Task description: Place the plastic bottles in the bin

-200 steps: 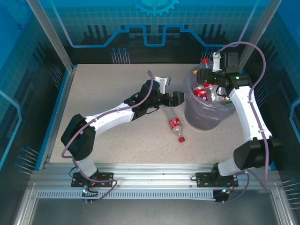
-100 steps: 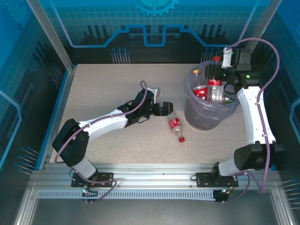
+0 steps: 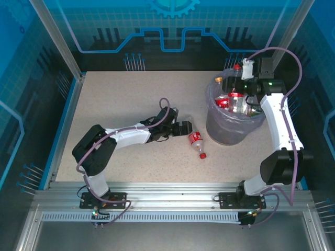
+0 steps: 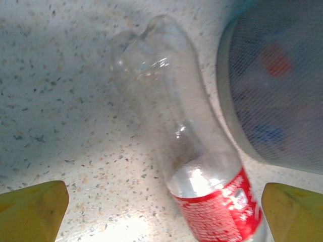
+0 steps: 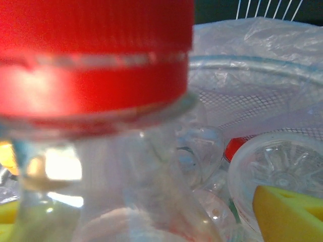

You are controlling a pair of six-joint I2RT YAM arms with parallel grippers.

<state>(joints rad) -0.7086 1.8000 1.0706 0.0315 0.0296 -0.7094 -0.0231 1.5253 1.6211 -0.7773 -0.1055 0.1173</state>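
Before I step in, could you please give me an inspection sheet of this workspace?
Surface: speckled beige table.
Job's things: one lying bottle, red label, on the table beside the bin; binned bottles piled inside; an upright bottle with a red cap pokes above the rim.
Clutter: nothing seen.
Pincers: left pincer open, low, still above the lying bottle, not closed on it; right pincer open over the bin, the upright bottle between its fingers.
Cables: lavender cables run along both arms, the right one arching high.
Surroundings: blue enclosure walls; aluminium rail at the near edge.
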